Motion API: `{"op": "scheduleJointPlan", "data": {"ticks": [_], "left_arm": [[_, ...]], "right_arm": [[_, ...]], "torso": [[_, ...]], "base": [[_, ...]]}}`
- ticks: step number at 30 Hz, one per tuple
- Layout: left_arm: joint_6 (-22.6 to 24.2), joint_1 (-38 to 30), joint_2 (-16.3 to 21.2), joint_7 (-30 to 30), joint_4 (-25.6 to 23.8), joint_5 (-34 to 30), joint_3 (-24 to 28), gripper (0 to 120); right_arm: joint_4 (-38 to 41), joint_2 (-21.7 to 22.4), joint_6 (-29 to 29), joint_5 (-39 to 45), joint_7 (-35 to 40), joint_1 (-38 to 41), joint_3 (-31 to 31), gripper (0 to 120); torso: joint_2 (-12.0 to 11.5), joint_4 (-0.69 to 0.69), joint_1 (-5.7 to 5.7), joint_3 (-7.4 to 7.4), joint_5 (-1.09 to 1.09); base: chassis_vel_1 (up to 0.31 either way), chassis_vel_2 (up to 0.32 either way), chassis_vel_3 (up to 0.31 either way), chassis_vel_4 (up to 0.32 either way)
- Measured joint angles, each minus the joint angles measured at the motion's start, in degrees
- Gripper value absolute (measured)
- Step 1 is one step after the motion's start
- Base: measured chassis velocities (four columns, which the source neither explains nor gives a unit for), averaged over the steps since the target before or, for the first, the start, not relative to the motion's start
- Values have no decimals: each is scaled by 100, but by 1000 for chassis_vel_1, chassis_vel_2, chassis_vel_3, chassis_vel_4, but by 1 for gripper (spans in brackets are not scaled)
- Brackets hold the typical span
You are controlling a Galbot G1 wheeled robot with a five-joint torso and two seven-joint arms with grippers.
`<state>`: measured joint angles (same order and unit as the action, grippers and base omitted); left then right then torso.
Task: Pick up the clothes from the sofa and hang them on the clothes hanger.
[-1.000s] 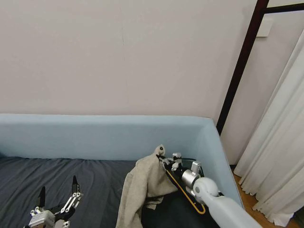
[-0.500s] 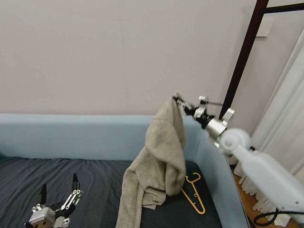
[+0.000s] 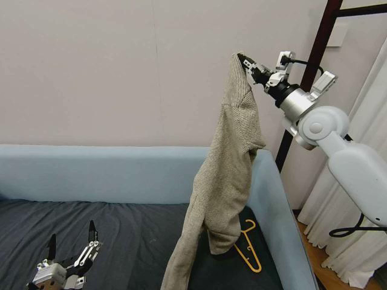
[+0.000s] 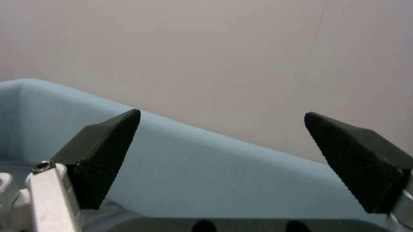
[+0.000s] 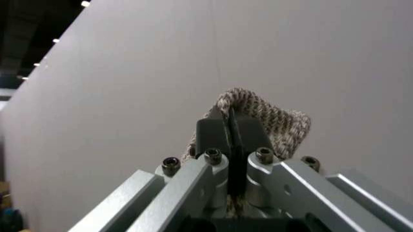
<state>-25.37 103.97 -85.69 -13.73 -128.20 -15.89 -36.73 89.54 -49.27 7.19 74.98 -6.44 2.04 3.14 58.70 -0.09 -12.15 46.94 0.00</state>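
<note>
Right gripper [image 3: 247,64] is up high by the dark rack pole [image 3: 307,81], jaws pinched on just a corner of the beige knitted sweater [image 3: 233,151] dangling over the light blue sofa [image 3: 121,172], a thin bite its weight could pull loose, while the left gripper [image 3: 72,241] hangs spread open low over the seat.

Open space over sofa [image 3: 91,175] at left; sweater [image 3: 233,157] and dark pole [image 3: 305,84] at right.

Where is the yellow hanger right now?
Head view: the yellow hanger lies at the right end of the sofa seat, beside the beige sweater dangling from the right gripper.
</note>
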Motion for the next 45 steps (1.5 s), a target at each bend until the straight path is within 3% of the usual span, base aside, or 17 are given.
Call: {"op": "scheduleJointPlan", "data": {"ticks": [4,9,16,22,27,33,37,45], "left_arm": [[34,-31,3,-5,-7,-4,8,100],[37,-37,-9,-7,-7,-2,17,100],[32,3,-6,-21,-58,3,-6,100],[30,2,-77,-16,-68,46,16,100],[10,16,-133,-5,-69,86,10,100],[5,31,-78,-10,25,53,-153,100],[70,-40,183,-14,374,-83,-456,100],[92,-71,433,-9,765,-158,-677,100]], "right_arm": [[-790,-20,31,-242,-13,738,103,0],[-1194,-23,91,-774,-12,1013,181,0],[-996,-17,147,-937,-13,901,87,0],[233,153,239,-869,263,-61,234,0],[976,193,139,-1470,328,-1659,913,0],[763,-183,-128,-2031,298,-2848,1457,0],[222,-698,-399,-2871,180,-3644,1976,0],[-341,-1213,-782,-3552,-246,-4190,2312,0]], "torso": [[0,1,0,0,-2],[0,0,0,0,0],[0,1,0,-1,-1],[1,1,0,-2,-3],[1,0,0,-1,-2],[1,0,0,0,0],[1,1,0,-1,-3],[1,0,1,-1,-2]], "base": [[0,0,0,0],[0,0,0,0],[0,0,0,0],[0,0,0,0],[0,0,0,0],[0,0,0,0],[0,0,0,0],[0,0,0,0]]}}
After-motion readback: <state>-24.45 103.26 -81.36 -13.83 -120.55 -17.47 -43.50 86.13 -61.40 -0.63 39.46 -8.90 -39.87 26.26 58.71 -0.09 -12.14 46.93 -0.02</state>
